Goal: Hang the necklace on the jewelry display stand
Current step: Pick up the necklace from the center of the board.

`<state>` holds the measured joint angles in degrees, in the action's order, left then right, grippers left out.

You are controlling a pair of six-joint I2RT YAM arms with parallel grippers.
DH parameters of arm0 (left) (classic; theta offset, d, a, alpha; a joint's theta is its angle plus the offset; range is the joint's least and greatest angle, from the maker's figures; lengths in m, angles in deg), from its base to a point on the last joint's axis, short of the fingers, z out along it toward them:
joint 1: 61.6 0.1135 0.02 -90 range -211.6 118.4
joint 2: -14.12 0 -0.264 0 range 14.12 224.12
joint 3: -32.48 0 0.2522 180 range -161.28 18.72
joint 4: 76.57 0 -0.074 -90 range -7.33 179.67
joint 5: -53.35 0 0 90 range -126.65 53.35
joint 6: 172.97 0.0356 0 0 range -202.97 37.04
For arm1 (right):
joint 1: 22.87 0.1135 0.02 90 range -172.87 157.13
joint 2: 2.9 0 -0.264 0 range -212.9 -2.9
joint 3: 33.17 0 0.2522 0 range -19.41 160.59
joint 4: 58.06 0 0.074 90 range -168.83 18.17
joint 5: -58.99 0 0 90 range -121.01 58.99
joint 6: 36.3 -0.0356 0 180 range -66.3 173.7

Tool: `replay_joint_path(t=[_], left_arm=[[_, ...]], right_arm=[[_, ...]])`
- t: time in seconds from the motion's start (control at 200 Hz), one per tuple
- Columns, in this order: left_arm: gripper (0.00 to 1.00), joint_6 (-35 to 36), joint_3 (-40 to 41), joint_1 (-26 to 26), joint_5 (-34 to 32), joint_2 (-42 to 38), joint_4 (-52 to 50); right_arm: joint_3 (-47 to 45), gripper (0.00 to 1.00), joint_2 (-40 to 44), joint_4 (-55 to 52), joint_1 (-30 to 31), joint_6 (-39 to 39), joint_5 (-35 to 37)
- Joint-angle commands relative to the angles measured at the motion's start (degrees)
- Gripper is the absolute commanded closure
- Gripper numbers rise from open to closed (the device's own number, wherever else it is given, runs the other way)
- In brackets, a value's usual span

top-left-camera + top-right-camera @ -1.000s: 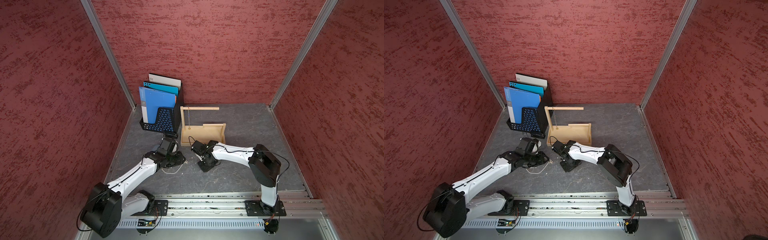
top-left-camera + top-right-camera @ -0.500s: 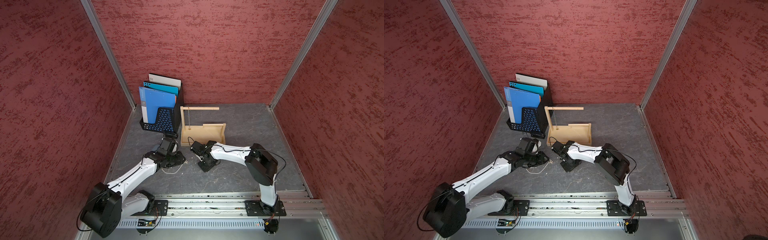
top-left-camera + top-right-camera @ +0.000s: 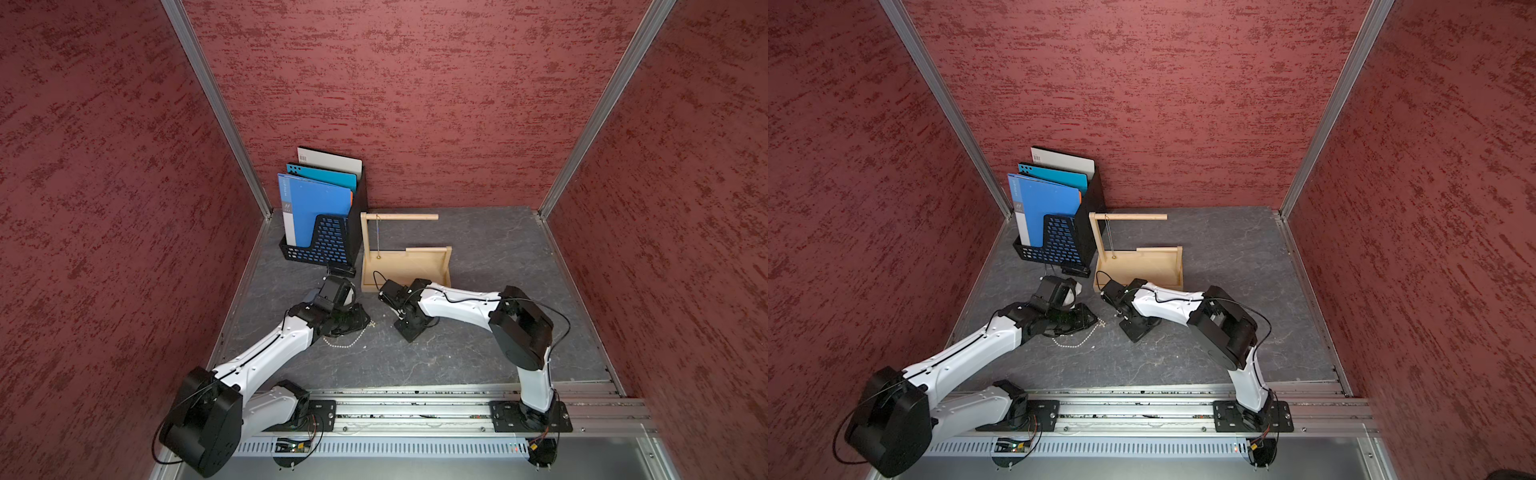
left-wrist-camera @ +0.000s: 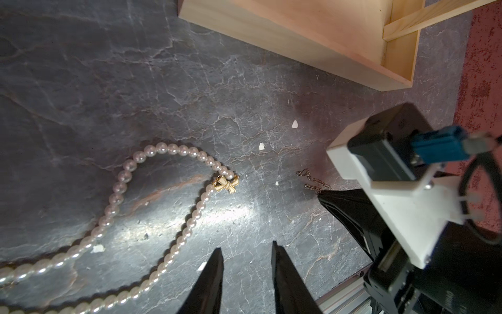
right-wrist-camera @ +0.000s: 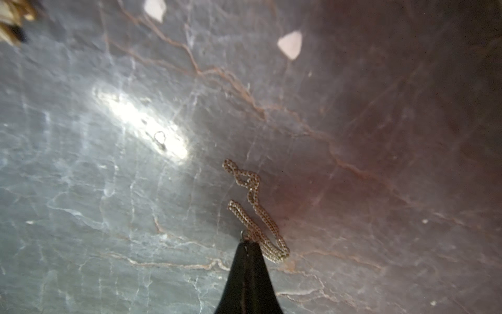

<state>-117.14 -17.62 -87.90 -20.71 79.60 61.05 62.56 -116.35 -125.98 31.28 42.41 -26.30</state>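
Observation:
A thin gold chain necklace [image 5: 254, 206] lies bunched on the dark slate table. My right gripper [image 5: 248, 244] is shut, its tip pinching the near end of the chain. In the left wrist view the same chain [image 4: 312, 180] runs into the right gripper's tip [image 4: 322, 194]. My left gripper [image 4: 247, 246] is open by a narrow gap over bare table with nothing in it, beside a pearl necklace [image 4: 116, 195] with a gold bow clasp [image 4: 226, 185]. The pale wooden jewelry display stand [image 3: 405, 266] stands just behind both grippers, and another fine chain [image 3: 377, 237] hangs from its crossbar [image 3: 399, 217].
A black mesh file rack [image 3: 320, 245] with blue folders stands left of the stand, against the back corner. Red walls close in three sides. Small white flecks [image 4: 294, 124] dot the table. The pearl necklace [image 3: 343, 344] lies in front of the left gripper [image 3: 361, 320].
The right gripper's jaws have closed onto the end of the thin chain, and its arm has shifted slightly. The left arm and the pearl necklace have not moved.

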Motion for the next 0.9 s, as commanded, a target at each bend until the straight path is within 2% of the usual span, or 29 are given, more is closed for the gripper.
replay_joint_path(t=[0.0,0.22,0.476,0.892], left_arm=[[0.68,1.6,-0.2,0.4,-1.0,-1.4,-0.2],[0.67,3.9,-0.6,0.4,-0.8,-2.4,0.3],[0.68,8.4,-0.5,0.5,-0.1,-7.7,2.3],[0.63,15.9,-3.6,0.2,5.6,-12.4,7.9]], right_arm=[[3.5,1.00,5.4,-0.5,0.0,0.3,3.8],[5.1,1.00,10.3,0.9,-0.1,-0.8,5.3],[5.5,1.00,17.1,3.3,-0.1,-2.2,6.5],[9.8,1.00,22.9,5.8,-0.1,-2.2,5.7]])
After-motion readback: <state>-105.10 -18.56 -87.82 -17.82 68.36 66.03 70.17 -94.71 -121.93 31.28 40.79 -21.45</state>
